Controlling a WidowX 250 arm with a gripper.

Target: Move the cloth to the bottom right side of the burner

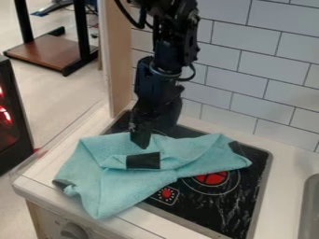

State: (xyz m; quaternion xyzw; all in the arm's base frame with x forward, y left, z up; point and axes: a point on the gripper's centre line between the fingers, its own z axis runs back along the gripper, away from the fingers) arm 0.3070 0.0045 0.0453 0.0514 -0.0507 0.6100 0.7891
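Teal cloth (pixel 121 186) covers the burner's (pixel 233 205) left part and adjoining counter (pixel 283 161). Claw (pixel 141 140) over burner's left side; it is open and holds nothing. Tiled wall (pixel 233 70) behind burner, sink (pixel 309 210) to its right.

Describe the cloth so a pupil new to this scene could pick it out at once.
Find the black stovetop before the tiled wall. Across its left side, by the black gripper, spreads a crumpled cloth. Its turquoise fabric with dark patches sets it apart from the glossy black stovetop.
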